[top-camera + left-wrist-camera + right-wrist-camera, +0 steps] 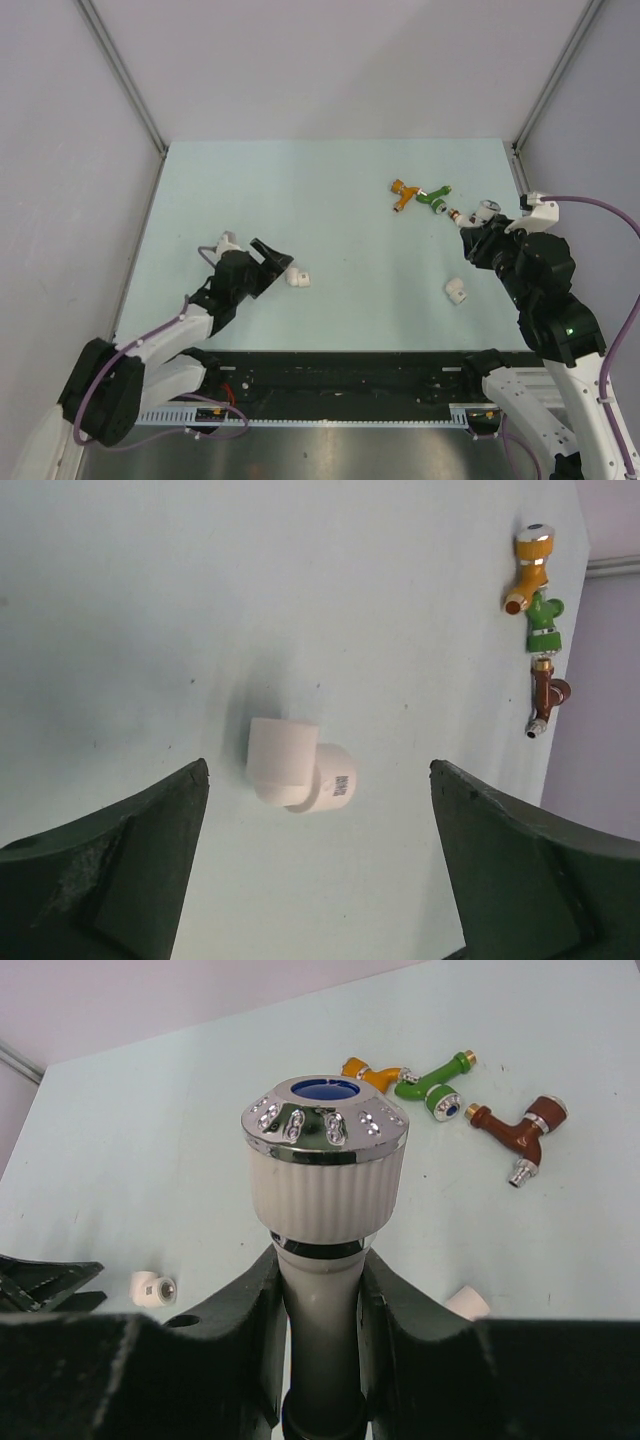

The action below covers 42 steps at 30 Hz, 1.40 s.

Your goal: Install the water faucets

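Right pincer (322, 1290) clamps the white faucet (325, 1175) by its stem near the dark red faucet (515, 1130), while left pincer (318, 780), wide open, faces the white elbow connector (300, 770), so next it likely needs seizing, then mating.

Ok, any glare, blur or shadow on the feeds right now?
Top external: even light, no glare. Left wrist: sharp, white elbow fitting casts a soft shadow leftward. Right wrist: white tap close up, bright glints on its shiny top.
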{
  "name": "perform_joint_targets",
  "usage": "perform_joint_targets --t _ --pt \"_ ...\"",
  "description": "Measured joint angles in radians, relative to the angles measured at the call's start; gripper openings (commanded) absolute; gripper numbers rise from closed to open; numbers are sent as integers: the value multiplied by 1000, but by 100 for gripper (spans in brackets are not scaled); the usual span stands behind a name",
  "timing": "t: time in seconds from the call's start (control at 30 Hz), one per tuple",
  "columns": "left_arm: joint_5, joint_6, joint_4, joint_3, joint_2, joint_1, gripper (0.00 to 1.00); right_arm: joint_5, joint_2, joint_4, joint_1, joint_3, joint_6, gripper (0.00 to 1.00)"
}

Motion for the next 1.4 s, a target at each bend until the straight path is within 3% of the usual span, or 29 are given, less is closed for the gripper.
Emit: perform_joint_targets --t 0.2,0.4,0.77,0.97,1.17,1.4 --pt "-72 387 -274 213 -131 4 99 -4 0 7 0 0 -16 0" --pt "-79 657 -513 471 -20 18 93 -27 2 19 0 0 -27 0" --pt "-24 595 -877 758 426 38 85 -56 9 19 3 0 -38 0" --pt "13 562 -910 834 547 31 80 -63 21 20 13 -1 -44 0" --pt "32 553 -908 900 666 -6 67 -71 31 34 27 -13 -48 0" --pt "35 528 -903 891 707 -44 61 -75 35 42 32 -26 -56 0"
